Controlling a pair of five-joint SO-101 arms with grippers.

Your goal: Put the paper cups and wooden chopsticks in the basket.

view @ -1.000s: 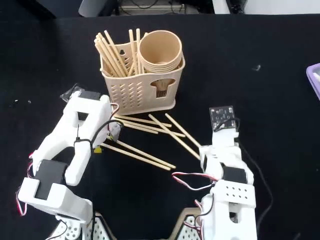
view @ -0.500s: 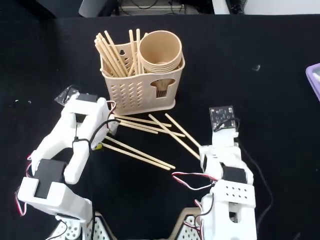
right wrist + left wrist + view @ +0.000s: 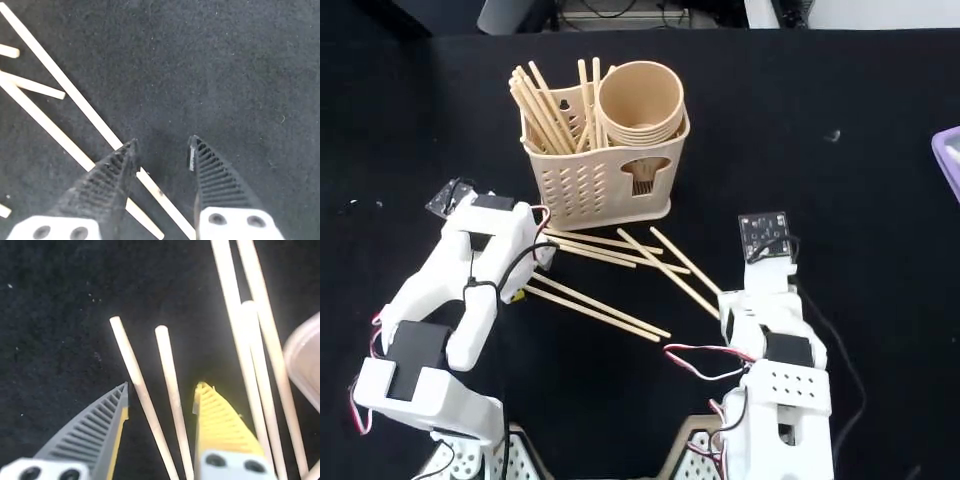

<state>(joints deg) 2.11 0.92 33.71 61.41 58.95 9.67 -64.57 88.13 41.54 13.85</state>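
Left claw (image 3: 162, 386), jaws apart, is edging slightly away from the basket (image 3: 605, 185), straddling the ends of two wooden chopsticks (image 3: 166, 365); a pickup is likely pending. Right claw (image 3: 162, 144) is idling, likewise spread, over other loose sticks (image 3: 65, 90).

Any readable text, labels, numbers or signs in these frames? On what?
None can be read.
The basket, paper cups and chopsticks carry no print.
The dark board on an arm's wrist has only light specks, too small to read.
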